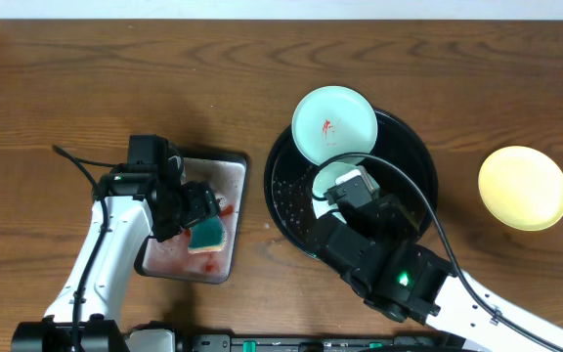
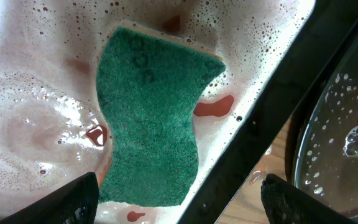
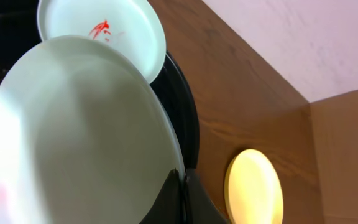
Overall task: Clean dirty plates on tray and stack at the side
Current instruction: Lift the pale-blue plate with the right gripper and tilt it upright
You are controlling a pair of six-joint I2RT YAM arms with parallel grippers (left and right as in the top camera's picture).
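- Clamped tight, the right pincer [image 3: 184, 193] pinches the near rim of a mint plate [image 3: 73, 137] over the black tray [image 3: 185, 124]; whether the plate is lifted clear I cannot tell
- Spread wide and empty, the left pincer [image 2: 185, 202] hangs above the green sponge [image 2: 151, 118] lying in pink suds in the silver tray [image 2: 42, 112]
- That plate looks light, stiff and glossy, probably slick when wet; the raised rim is the only hold, so bite well over the lip
- Beyond it a second mint plate [image 3: 104, 28], smeared red, overlaps the tray's far rim
- Farthest, the yellow plate [image 3: 253, 190] lies flat on the bench [image 3: 241, 81], apart from the tray
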